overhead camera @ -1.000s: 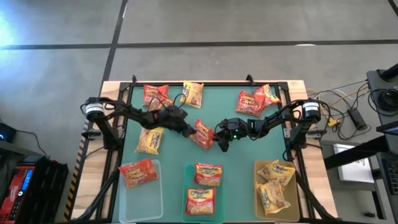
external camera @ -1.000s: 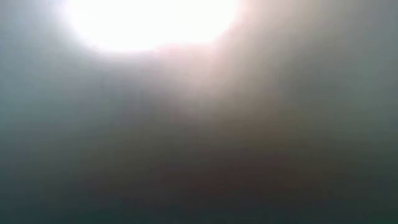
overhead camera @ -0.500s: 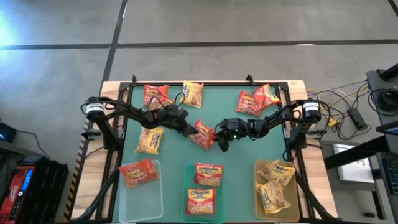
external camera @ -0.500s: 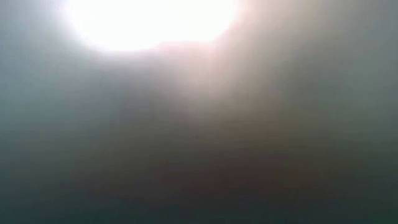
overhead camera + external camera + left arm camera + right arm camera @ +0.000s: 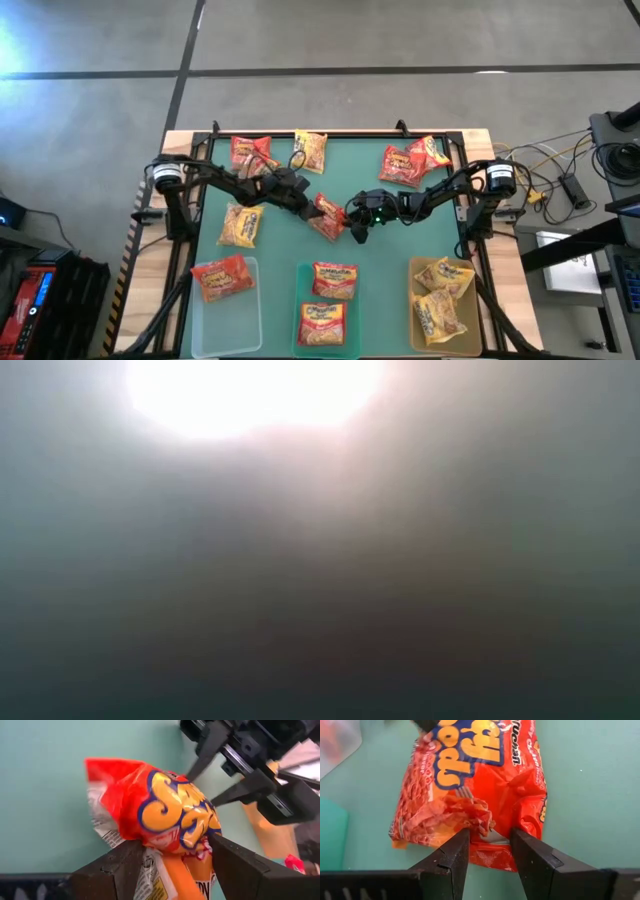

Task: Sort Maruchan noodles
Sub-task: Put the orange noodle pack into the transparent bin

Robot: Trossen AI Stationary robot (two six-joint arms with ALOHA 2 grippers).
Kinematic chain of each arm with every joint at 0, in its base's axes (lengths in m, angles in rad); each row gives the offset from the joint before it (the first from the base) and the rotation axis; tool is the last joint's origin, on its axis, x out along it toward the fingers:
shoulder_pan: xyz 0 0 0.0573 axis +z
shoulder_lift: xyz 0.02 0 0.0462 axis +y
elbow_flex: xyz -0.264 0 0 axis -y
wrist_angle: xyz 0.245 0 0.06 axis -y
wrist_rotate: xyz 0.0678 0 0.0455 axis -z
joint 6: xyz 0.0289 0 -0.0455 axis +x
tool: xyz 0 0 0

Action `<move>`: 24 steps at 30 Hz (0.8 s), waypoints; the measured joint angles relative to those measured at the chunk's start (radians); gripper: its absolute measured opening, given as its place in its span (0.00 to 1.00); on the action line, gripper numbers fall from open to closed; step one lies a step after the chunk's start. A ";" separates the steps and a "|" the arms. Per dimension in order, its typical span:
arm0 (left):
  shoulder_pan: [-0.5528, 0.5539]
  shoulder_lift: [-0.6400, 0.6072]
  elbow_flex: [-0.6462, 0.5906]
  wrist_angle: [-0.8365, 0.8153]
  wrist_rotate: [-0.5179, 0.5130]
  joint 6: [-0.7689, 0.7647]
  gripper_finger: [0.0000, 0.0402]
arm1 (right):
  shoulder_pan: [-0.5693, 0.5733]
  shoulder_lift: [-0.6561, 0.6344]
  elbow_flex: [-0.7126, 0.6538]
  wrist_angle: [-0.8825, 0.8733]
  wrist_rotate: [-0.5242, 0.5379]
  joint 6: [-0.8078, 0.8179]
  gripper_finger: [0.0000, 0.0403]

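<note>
While the green-topped table [image 5: 380, 255] carries three shallow plastic bins along its near edge, both arms meet mid-table: the left gripper [image 5: 312, 207] and right gripper [image 5: 352, 226] each clamp opposite ends of one crinkly red ramen packet [image 5: 328, 215].

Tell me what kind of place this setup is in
Probably a robotics lab or workshop. A green-topped table stands on a bare concrete floor, loose cables trail beside it, and two arms work over ramen packets and sorting bins.
</note>
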 joint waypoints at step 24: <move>-0.006 0.039 0.043 -0.020 0.103 0.055 0.23 | 0.000 -0.109 0.003 -0.119 -0.097 -0.016 0.35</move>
